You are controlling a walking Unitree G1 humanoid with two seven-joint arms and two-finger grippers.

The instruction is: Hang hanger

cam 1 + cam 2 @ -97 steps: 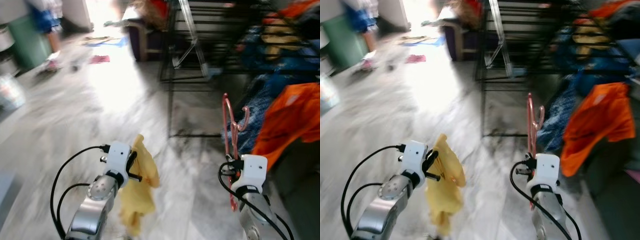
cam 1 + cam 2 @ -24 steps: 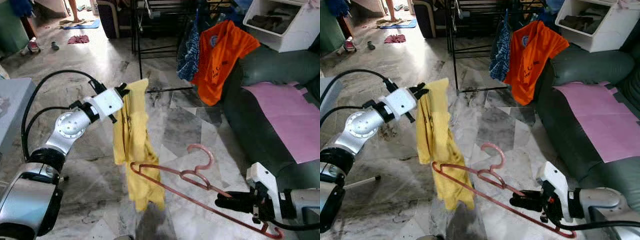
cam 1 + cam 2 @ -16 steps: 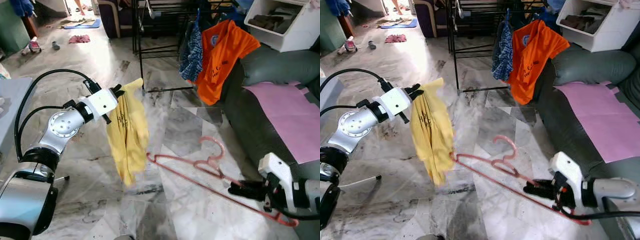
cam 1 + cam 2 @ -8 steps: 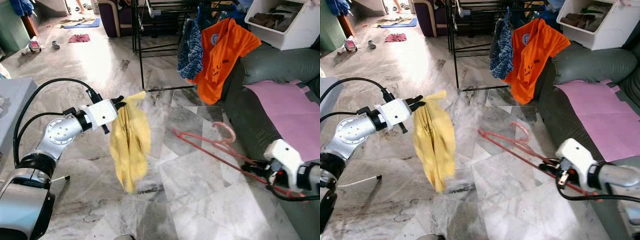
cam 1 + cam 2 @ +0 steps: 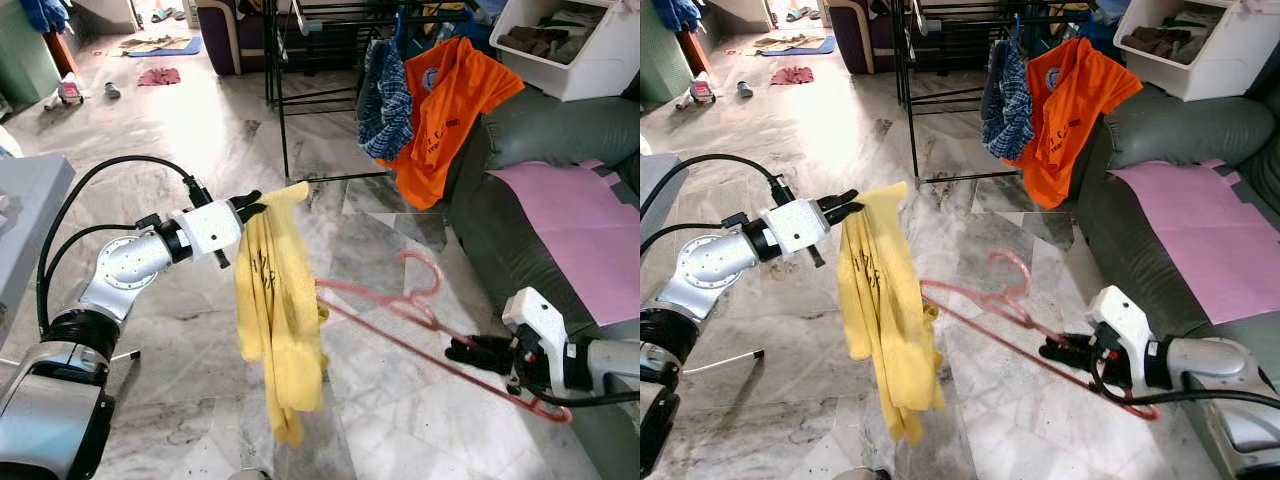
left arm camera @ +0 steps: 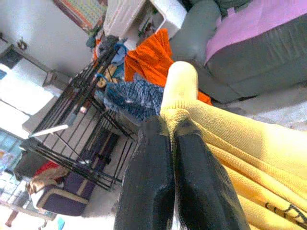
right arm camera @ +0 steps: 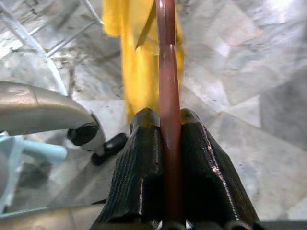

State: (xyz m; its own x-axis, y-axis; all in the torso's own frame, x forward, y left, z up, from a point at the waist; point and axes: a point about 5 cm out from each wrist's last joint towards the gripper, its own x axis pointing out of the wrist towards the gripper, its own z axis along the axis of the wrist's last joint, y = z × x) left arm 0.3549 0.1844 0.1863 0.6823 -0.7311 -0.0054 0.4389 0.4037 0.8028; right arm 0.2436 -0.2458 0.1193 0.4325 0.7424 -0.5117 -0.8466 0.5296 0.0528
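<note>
Grey marble floor [image 5: 200, 130]. Black drying rack [image 5: 300, 40] at back, orange shirt [image 5: 445, 100] and blue checked cloth [image 5: 385, 95] hanging on it. Dark green sofa [image 5: 545, 130] on the right with pink sheet [image 5: 580, 220]. White bin [image 5: 565, 45] behind the sofa. Pink rag [image 5: 158, 76] on far floor.

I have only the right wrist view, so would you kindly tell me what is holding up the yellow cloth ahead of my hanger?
Observer: The left pincer is shut on the top corner of the yellow shirt, which hangs free above the floor.
Operator: Thank you. Which way does the hanger's hook point?
Observer: The pink hanger lies nearly flat out from the right pincer, with its hook curving upward.
Operator: Is there anywhere to hang it?
Observer: A black drying rack stands behind the shirt, with an orange shirt draped on it.
</note>
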